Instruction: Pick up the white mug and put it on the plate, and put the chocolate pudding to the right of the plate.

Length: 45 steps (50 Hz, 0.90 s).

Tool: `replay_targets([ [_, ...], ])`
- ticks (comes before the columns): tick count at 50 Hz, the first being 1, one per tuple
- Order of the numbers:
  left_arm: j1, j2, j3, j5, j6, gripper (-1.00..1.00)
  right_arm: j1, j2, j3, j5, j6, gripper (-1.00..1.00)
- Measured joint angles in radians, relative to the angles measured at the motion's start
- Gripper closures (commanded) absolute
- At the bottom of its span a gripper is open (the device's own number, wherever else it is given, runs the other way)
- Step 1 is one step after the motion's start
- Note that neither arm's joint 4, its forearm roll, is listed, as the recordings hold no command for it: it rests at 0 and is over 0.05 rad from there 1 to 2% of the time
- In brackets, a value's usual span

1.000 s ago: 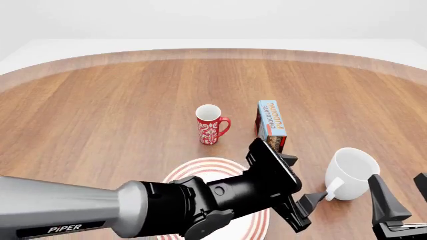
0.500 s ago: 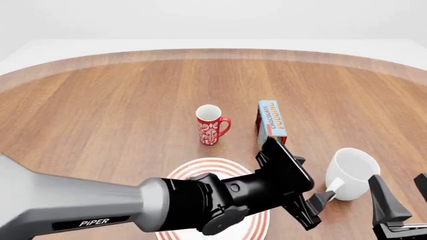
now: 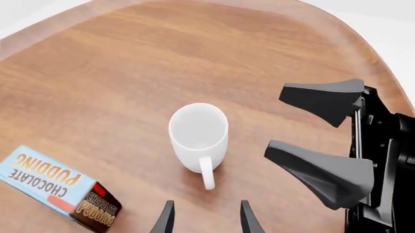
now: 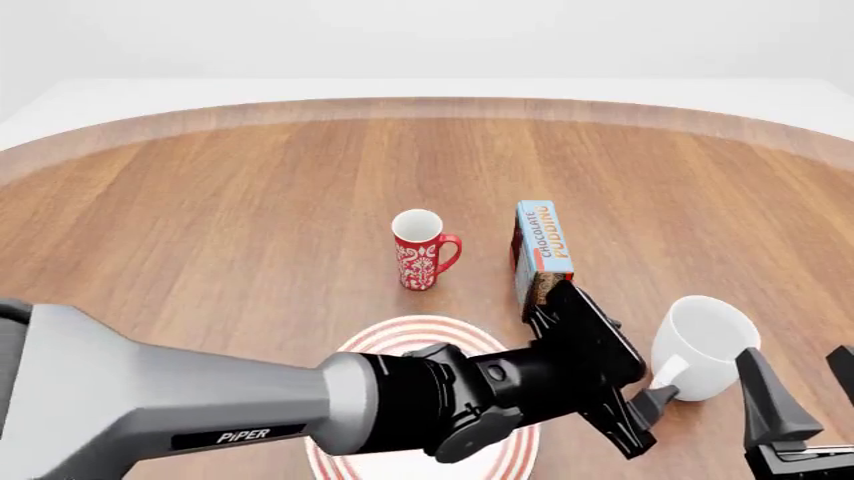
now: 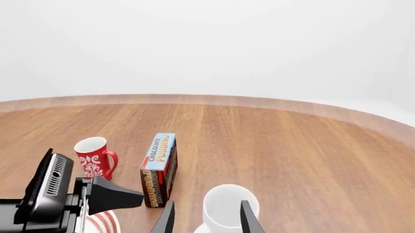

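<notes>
Grey left arm (image 4: pixel 160 390) lettered "PiPER"

Left end effector (image 4: pixel 650 403) beside white mug (image 4: pixel 702 347) — fingers parted

The wide all-white ceramic mug (image 4: pixel 703 345) stands upright on the round wooden table (image 4: pixel 200 220), right of the large red-ringed round plate (image 4: pixel 400 335). Behind the plate stands the slim red patterned mug (image 4: pixel 422 251), with the rectangular chocolate pudding carton (image 4: pixel 543 246) just to its right.
</notes>
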Motion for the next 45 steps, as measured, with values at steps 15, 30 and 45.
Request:
replay_targets([
  [15, -0.003, 0.035, -0.045, 0.029, -0.006, -1.0, 0.001, -0.014, 0.0, 0.013, 0.0, -1.0],
  [30, -0.005, 0.069, -0.094, 0.06, -0.008, -1.0, 0.001, -0.02, 0.0, 0.018, 0.001, -1.0],
  [45, -0.003, 0.105, -0.145, 0.092, -0.014, -1.0, 0.002, -0.021, 0.0, 0.018, 0.002, -1.0],
])
